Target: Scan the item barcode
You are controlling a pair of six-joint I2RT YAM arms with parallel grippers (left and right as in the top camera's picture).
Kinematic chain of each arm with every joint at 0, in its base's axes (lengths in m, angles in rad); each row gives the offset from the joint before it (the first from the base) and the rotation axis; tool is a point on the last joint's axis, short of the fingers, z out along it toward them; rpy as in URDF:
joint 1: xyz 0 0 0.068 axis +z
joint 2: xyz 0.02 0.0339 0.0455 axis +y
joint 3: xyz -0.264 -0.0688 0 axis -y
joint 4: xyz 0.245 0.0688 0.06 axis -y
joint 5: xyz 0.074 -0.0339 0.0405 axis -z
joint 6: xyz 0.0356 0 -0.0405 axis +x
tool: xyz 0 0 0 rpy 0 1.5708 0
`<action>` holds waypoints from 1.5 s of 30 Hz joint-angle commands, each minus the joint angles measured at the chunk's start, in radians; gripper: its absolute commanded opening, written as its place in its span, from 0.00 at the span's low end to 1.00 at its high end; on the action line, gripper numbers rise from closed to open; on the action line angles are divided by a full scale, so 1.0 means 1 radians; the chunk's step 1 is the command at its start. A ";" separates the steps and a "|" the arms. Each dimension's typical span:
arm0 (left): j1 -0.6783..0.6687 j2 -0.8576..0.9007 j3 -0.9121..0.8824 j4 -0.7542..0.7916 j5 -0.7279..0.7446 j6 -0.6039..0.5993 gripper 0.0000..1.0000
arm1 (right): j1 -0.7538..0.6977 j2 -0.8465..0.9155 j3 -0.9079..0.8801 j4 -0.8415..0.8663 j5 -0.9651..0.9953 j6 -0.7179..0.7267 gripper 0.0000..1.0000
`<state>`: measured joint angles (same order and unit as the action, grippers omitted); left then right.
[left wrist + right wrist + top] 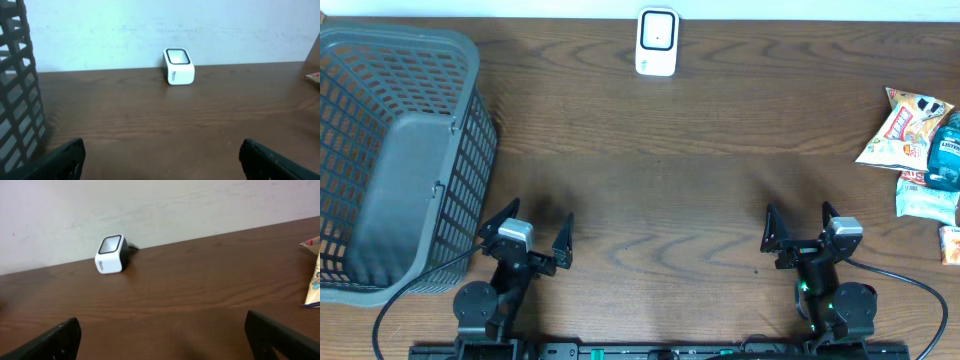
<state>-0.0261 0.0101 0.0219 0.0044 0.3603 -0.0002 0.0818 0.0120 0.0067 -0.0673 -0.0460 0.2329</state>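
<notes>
A white barcode scanner with a dark window stands at the table's far edge, also seen as the scanner in the left wrist view and the scanner in the right wrist view. Items lie at the right edge: an orange-and-white snack bag, a blue bottle and a pale packet. The snack bag's edge shows in the right wrist view. My left gripper is open near the front left, empty. My right gripper is open near the front right, empty.
A grey plastic basket fills the left side, its wall close beside my left gripper. A small orange pack sits at the right edge. Cables trail from both grippers out to the sides and down to the front edge.
</notes>
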 commanded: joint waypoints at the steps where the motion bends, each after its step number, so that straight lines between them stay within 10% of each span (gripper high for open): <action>1: -0.021 -0.008 -0.018 -0.036 -0.053 0.006 0.98 | -0.005 -0.006 -0.001 -0.004 -0.006 -0.010 0.99; 45: -0.018 -0.006 -0.018 -0.055 -0.129 -0.002 0.98 | -0.005 -0.006 -0.001 -0.004 -0.006 -0.010 0.99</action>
<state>-0.0425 0.0101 0.0246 -0.0212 0.2329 -0.0006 0.0818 0.0120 0.0067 -0.0673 -0.0463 0.2329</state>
